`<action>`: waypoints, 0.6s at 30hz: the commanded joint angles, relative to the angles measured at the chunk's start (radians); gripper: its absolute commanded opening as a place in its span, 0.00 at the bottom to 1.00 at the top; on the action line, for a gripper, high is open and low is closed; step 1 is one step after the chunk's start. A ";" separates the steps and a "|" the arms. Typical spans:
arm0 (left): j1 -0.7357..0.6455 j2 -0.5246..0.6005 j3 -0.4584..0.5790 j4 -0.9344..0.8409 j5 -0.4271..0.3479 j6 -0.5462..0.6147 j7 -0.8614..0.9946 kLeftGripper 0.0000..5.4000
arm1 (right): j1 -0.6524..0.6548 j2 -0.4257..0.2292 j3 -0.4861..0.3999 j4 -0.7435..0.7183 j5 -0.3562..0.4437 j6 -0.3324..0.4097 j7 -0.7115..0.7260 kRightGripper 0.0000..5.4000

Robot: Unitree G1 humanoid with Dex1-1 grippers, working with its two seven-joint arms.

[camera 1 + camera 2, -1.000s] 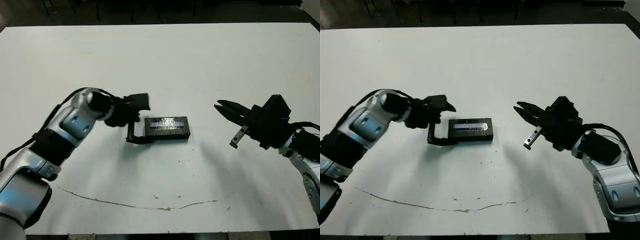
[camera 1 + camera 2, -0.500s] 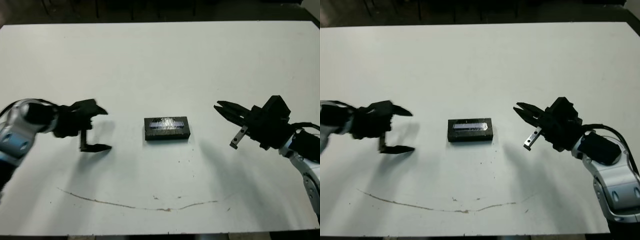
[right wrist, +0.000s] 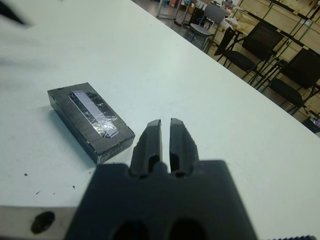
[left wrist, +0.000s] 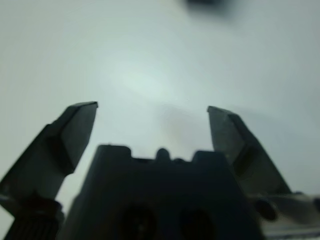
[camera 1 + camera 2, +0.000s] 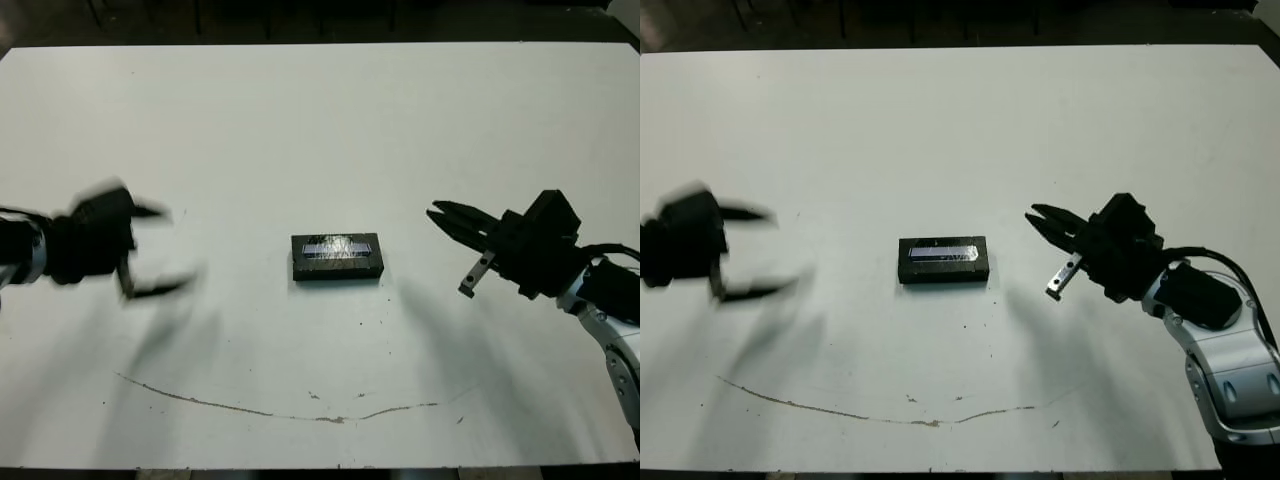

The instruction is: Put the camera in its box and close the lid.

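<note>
The lid (image 5: 337, 247), black with a silvery patch, lies flat on the box (image 5: 337, 271) in the middle of the table, so only the box's black side shows. The camera is hidden. My left gripper (image 5: 162, 250) is blurred at the far left, well apart from the box, with its fingers (image 4: 75, 127) spread open and nothing between them. My right gripper (image 5: 436, 213) hovers to the right of the box, pointing toward it, shut on nothing. The right wrist view shows the closed box (image 3: 90, 122) beyond its fingertips (image 3: 152, 131).
A thin brown line (image 5: 250, 408) runs across the white table (image 5: 330, 120) near its front edge. Dark chairs (image 3: 250, 47) stand beyond the table in the right wrist view.
My left gripper has drawn away from the box's left end and moved far to the left, still open. The box with its lid and my right arm have stayed put.
</note>
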State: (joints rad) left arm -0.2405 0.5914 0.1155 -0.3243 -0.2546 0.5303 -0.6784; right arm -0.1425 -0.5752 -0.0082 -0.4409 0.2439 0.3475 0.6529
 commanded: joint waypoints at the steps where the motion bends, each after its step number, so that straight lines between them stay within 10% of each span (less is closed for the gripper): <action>1: 0.008 -0.252 0.009 -0.148 -0.044 0.109 0.280 0.76 | 0.011 0.034 -0.006 0.032 0.005 0.019 -0.040 0.00; 18: -0.160 -0.566 -0.397 -0.003 0.031 0.291 0.526 0.16 | 0.054 0.092 -0.015 0.013 -0.062 0.013 -0.181 0.00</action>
State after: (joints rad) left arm -0.4020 0.0288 -0.2512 -0.3653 -0.2451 0.7920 -0.1641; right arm -0.1106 -0.4817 -0.0188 -0.4283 0.1839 0.3493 0.4745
